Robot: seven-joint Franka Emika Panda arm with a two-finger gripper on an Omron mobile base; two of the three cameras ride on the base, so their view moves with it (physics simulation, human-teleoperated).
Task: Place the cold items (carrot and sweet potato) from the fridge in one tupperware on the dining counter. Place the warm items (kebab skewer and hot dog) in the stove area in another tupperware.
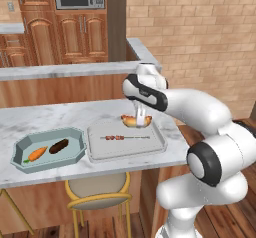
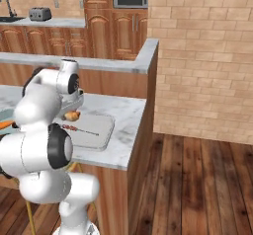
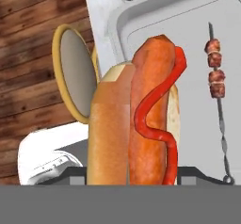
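Counter: white-grey marble top, wooden front, raised ledge along its far edge. Directly on it, two containers side by side, close to the near edge: teal tupperware toward the left end; grey tupperware toward the right end.

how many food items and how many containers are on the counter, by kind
carrot: 1
sweet potato: 1
kebab skewer: 1
hot dog: 0
tupperware: 2, teal and grey
total: 5
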